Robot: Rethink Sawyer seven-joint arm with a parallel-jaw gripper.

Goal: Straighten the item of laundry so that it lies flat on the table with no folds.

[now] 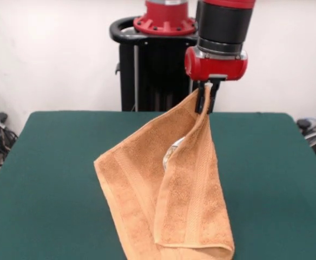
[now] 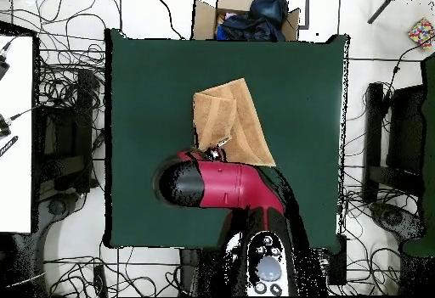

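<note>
The orange-tan washcloth (image 1: 169,200) hangs from my gripper (image 1: 204,100) by one corner, lifted above the green table (image 1: 50,179). Its lower part drapes down to the table near the front edge, doubled over on itself with a long fold down the middle. A small white tag (image 1: 171,149) shows in the fold. My gripper is shut on the cloth's top corner. In the overhead view the washcloth (image 2: 228,125) lies folded in the table's (image 2: 144,99) middle, with my arm (image 2: 225,184) covering its near end.
The robot's black pedestal (image 1: 147,70) stands behind the table. A cardboard box with dark cloth (image 2: 251,19) sits past the table's far edge. Cables and stands lie on the floor around the table (image 2: 59,125).
</note>
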